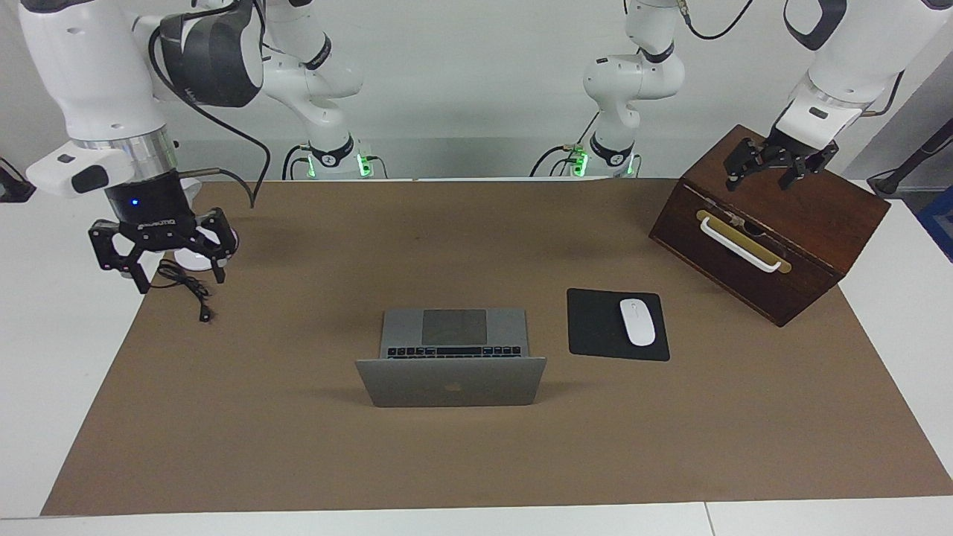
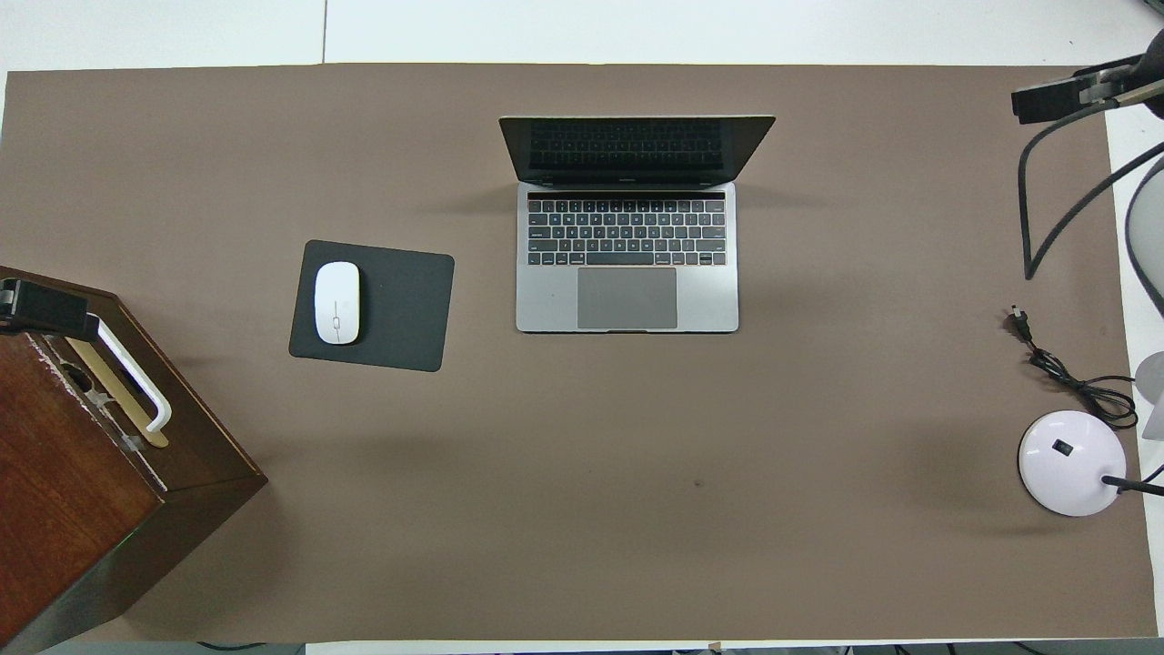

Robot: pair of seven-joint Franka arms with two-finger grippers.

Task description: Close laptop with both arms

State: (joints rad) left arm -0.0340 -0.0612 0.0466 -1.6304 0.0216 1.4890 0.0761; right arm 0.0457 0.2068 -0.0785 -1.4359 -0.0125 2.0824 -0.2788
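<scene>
Laptop [image 1: 451,359] sits open mid-bench [image 1: 298,447] w/ lid up, mouse pad [image 1: 616,324] just beside it; my left claw [image 1: 776,165] hangs spread, holding nothing, over the wooden box [image 1: 774,231], right claw [image 1: 158,251] spread, holding nothing, over the right side of the bench.

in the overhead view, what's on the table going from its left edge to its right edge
wooden box → mouse on the mouse pad → open laptop → lamp base with its black cord
</scene>
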